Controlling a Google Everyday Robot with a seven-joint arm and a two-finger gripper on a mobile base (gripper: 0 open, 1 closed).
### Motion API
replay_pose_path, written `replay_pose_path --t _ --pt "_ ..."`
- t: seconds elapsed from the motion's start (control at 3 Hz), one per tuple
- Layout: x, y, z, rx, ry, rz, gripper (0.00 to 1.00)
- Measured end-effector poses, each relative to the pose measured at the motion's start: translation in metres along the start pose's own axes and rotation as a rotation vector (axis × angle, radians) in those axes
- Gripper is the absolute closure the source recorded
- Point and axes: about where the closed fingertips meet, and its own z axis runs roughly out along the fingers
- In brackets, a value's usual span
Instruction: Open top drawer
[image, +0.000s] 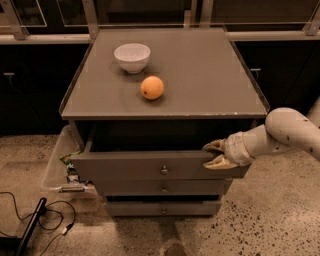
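The top drawer (150, 170) is the widest of three grey drawer fronts, with a small round knob (164, 171) at its centre. It stands pulled out from under the cabinet top, with a dark gap behind its front panel. My gripper (216, 155) comes in from the right on a white arm (285, 132). It sits at the upper edge of the drawer's front panel, near its right end and well right of the knob.
A white bowl (132, 56) and an orange (152, 87) sit on the grey cabinet top (200, 75). Two narrower drawers (163, 189) are below. A clear plastic bin (57, 165) stands at the cabinet's left, and cables (45, 220) lie on the speckled floor.
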Motion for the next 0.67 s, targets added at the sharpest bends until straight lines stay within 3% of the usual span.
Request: replay_pose_path --t 0.67 --pt "0.0018 -0.0006 0.0024 -0.013 -0.018 0.005 0.11"
